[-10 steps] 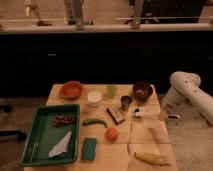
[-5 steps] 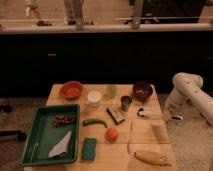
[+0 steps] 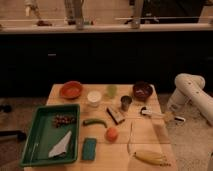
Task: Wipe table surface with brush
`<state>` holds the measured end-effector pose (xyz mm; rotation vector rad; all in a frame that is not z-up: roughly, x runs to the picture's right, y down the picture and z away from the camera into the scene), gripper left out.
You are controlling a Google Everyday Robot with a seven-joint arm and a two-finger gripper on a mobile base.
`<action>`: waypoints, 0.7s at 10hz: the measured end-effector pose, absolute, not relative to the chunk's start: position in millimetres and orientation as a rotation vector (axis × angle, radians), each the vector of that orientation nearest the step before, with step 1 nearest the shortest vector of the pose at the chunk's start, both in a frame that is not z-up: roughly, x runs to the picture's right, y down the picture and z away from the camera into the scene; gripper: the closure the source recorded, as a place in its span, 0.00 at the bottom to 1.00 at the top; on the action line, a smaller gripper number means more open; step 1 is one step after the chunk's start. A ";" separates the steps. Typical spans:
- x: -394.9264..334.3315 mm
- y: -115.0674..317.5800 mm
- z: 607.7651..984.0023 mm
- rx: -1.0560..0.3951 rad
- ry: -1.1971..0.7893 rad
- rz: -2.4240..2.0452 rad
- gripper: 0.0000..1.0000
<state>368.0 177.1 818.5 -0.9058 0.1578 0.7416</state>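
Observation:
The table surface is a light tan plank top in the middle of the camera view. The brush is held up over it near the right edge: a slim white handle with a dark tip pointing left towards a metal cup. My gripper is at the right end of the brush handle, just past the table's right edge, at the tip of my white arm. It holds the handle.
A green tray with a white cloth fills the left front. On the table stand a red bowl, white cup, green cup, dark bowl, dark block, orange fruit, teal sponge, pale stick and banana.
My arm has shifted slightly to the right. The brush end near the gripper seems to have moved a little right with it. Other objects have not moved.

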 end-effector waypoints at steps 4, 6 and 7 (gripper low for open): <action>348.0 170.6 812.9 -0.894 0.165 0.678 1.00; 332.3 180.3 806.6 -0.905 0.182 0.605 1.00; 335.2 188.9 799.4 -0.913 0.190 0.582 1.00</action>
